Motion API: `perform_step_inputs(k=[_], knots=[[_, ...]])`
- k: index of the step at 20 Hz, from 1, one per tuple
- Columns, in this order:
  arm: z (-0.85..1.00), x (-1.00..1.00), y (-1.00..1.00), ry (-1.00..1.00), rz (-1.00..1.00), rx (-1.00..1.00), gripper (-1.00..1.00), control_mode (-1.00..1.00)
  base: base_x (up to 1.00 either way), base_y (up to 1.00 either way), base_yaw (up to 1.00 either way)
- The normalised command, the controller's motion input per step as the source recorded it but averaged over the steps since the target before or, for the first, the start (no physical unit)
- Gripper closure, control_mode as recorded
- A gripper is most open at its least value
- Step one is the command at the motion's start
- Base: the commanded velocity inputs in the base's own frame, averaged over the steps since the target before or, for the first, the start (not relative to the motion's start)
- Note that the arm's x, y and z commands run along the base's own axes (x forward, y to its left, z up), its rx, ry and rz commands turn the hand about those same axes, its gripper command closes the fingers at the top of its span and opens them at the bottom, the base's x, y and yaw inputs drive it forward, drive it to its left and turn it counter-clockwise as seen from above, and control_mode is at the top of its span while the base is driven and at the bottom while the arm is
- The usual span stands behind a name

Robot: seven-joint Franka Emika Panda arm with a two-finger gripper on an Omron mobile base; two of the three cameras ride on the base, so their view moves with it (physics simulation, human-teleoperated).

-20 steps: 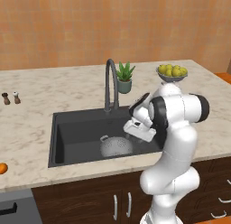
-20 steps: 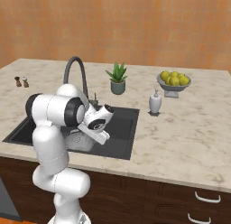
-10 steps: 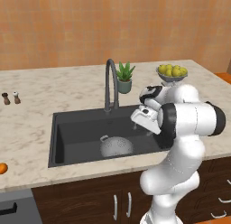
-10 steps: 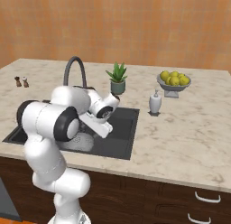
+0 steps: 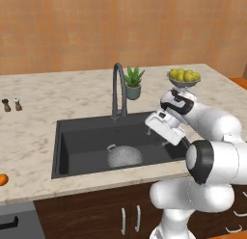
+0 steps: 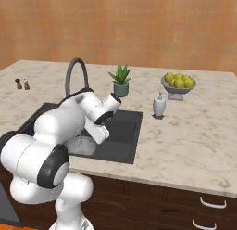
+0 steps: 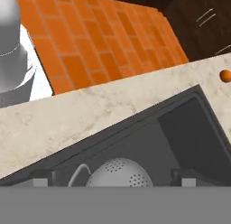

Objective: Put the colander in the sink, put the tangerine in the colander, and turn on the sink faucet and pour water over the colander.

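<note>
The colander [image 5: 124,156], a silver-grey perforated dome with a small loop handle, rests on the floor of the black sink [image 5: 77,141]. My gripper [image 5: 157,135] hangs open above the sink's right part, up and to the right of the colander and clear of it. In the hand view its fingertips [image 7: 43,177] stand wide apart with nothing between them, and the colander [image 7: 118,173] lies farther off below. The tangerine [image 5: 2,179] sits on the counter at the far left front, also seen as a small orange ball [image 7: 225,75]. The faucet [image 5: 118,88] arches over the sink's back edge.
Behind the sink stand a potted plant [image 5: 133,84] and, further right, a footed bowl of yellow-green fruit [image 5: 184,78]. A white soap dispenser [image 6: 159,105] stands right of the sink. Two small shakers [image 5: 11,104] sit at the back left of the marble counter.
The hand has risen out of the sink and moved right, away from the colander, which stays on the sink floor. The jaws have stayed open.
</note>
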Motion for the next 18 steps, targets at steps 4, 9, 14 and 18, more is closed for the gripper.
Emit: perform_step_inputs(k=[4, 9, 14, 18], knots=[[0.38, -0.66, 0.2, 0.02, -0.49, 0.0, -1.0, -1.0, 0.0, 0.0, 0.0], [0.43, -0.6, 0.18, 0.09, -0.54, 0.01, -1.0, -1.0, 0.0, 0.0, 0.0], [0.2, -0.71, 0.32, 0.0, -0.58, 0.01, -1.0, -1.0, 0.0, 0.0, 0.0], [0.12, -0.55, 0.55, 0.04, -0.51, 0.0, -1.0, -1.0, 0.0, 0.0, 0.0]])
